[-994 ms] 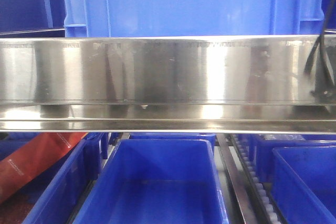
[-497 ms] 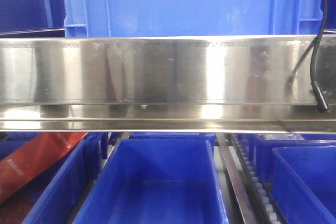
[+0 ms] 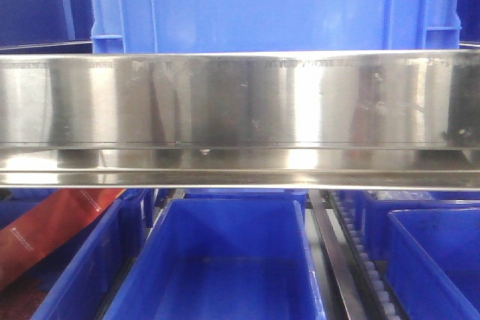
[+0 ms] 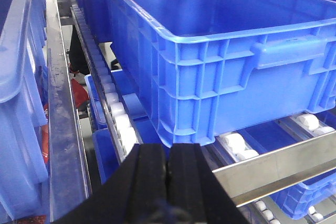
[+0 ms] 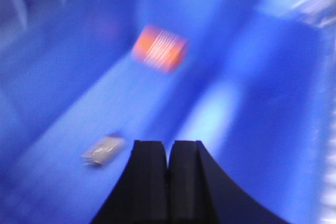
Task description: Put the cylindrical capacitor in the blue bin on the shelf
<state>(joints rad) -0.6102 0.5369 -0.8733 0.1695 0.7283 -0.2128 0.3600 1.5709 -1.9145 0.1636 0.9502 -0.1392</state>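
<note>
Right hand (image 5: 168, 169): black pads are pressed together, nothing is gripped. It is held above the inside of a blue bin (image 5: 58, 182); the view is heavily motion-blurred. On the bin floor an orange-red box-like item (image 5: 160, 49) is seen, with pale stripes across the body; likely a printed band, blur prevents confirmation. A small cylindrical grey item (image 5: 102, 150), likely the capacitor, is seen nearer the hand, apart from the orange-red item.

Left hand (image 4: 168, 174): foam-like black pads are closed flush, empty. Beyond it a ribbed, glossy moulded blue crate (image 4: 220, 72) is carried on white rollers (image 4: 118, 116).

Shelf (image 3: 240, 103): broad brushed-steel front rail, scratched, reflective. An open blue tub (image 3: 225, 260) is seen below it.
</note>
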